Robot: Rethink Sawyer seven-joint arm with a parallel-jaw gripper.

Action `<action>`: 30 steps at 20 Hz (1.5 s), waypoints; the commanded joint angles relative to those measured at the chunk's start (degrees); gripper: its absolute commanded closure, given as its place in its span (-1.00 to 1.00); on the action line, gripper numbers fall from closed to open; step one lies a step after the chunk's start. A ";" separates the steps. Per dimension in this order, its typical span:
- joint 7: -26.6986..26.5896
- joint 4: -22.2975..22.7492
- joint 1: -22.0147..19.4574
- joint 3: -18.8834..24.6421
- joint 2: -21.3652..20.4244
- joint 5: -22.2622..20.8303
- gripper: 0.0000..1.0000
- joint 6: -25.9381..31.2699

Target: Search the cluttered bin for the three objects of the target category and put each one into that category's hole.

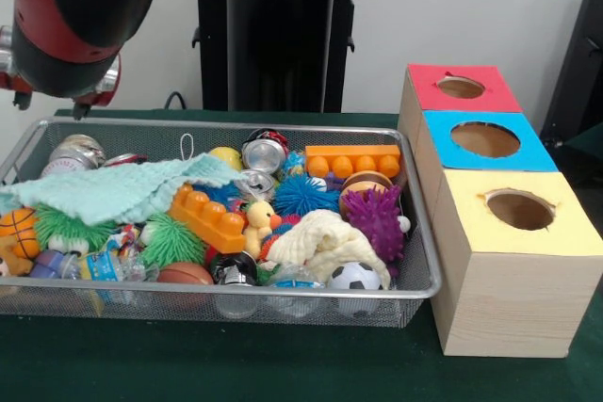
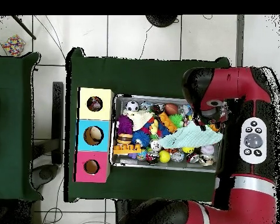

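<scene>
Overhead, the arm (image 2: pixel 247 111) covers the bin's (image 1: pixel 429 275) end (hand state: cannot tell).

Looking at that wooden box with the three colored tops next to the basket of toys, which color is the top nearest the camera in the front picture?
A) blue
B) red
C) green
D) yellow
D: in the front view the yellow top sits closest to the camera, with the blue top behind it and the red top farthest back, all beside the wire basket.
</scene>
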 commanded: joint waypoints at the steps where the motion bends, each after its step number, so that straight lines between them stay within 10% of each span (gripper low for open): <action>1: -17.53 0.25 -0.74 3.55 0.69 -3.36 -1.00 -4.27; 14: 2.65 13.95 -6.36 7.09 -1.73 20.05 -1.00 -5.99; 30: 3.45 27.35 -8.55 10.90 1.18 38.74 -1.00 -24.48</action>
